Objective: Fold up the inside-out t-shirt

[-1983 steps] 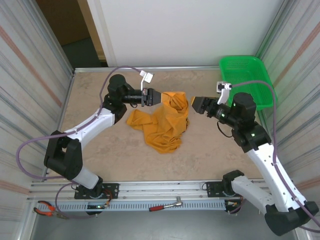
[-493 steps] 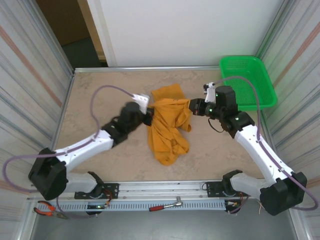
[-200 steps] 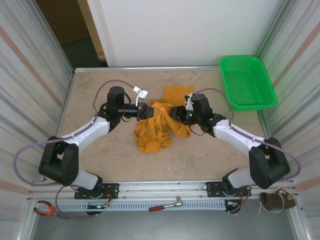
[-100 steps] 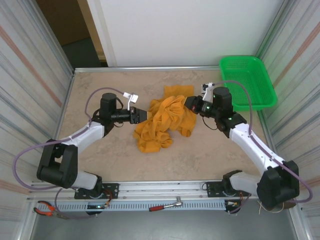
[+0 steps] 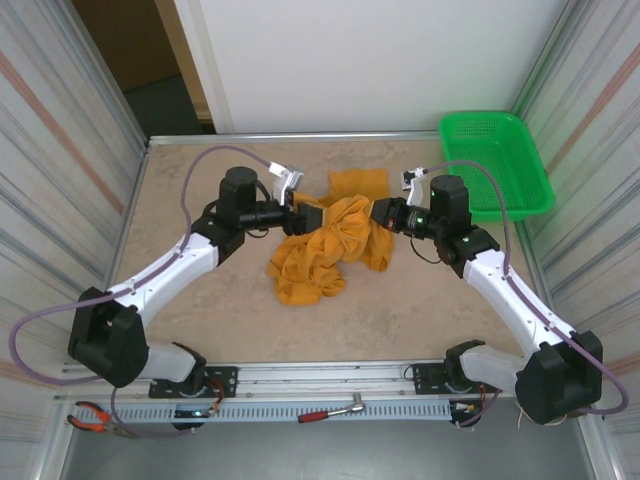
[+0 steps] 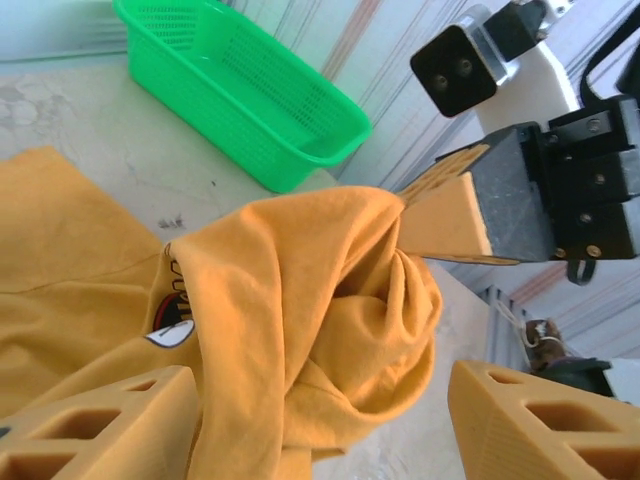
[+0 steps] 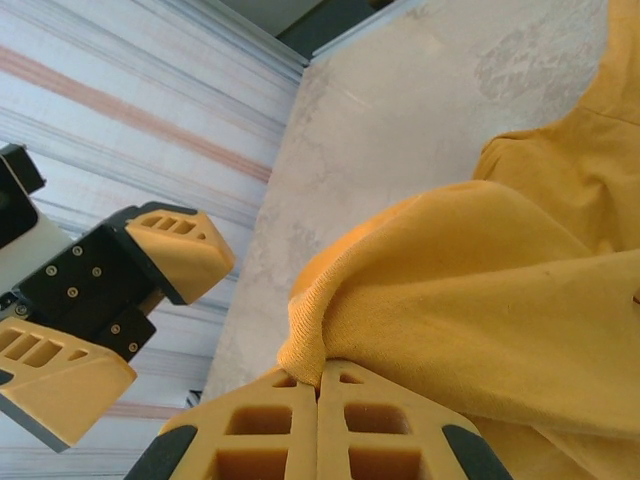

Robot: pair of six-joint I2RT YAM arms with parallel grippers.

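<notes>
Where bunched at the middle of the table (image 5: 420, 300), finds the shirt (image 5: 320, 255) in a crumpled heap with one flat part spread behind it and no fold yet made; judges the task to be at an early, sorting-out stage. Records right gripper (image 5: 380, 213) as pressed together on a raised ridge of cloth, with a hemmed edge of shirt (image 7: 470, 300) pinched at the tips. Judges this hold as meant to lift one layer off the heap and open it for a second grasp. Records left gripper (image 5: 308, 215) as spread apart and holding nothing, aimed at the lifted ridge; from the left wrist, sees cloth hanging between and beyond its fingers (image 6: 100, 425) but not clamped. Judges this placement as a set-up for taking the opposite edge, so as to stretch the shirt flat. Reaches forward from the near edge with both arms, elbows outward, forearms angled inward, wrists about level, tools facing each other across the far part of the heap, near but apart. Notes basket (image 5: 495, 160) at far right, well apart from the shirt.
</notes>
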